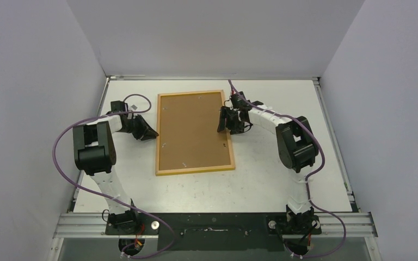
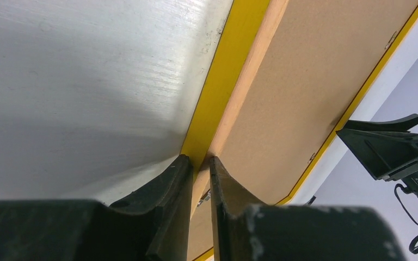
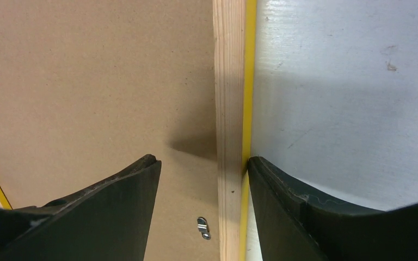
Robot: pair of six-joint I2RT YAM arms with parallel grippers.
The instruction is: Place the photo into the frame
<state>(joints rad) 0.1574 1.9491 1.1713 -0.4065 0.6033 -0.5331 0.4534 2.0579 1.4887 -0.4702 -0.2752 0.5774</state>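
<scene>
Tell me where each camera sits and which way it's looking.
Top: above and behind, facing down at the frame lying back-up on the table; left arm and right arm show.
Left wrist: on that arm, facing the frame's left edge past the left gripper.
Right wrist: likewise, facing the right edge past the right gripper.
Shared: both wrists see the brown board.

Pale raw wood frame (image 3: 230, 109), matt fibreboard backing board (image 3: 87, 81)

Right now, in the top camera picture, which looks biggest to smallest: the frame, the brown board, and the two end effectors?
1. The frame.
2. The brown board, sitting just inside it.
3. The left end effector and the right end effector look about alike, so I won't rank them.
</scene>
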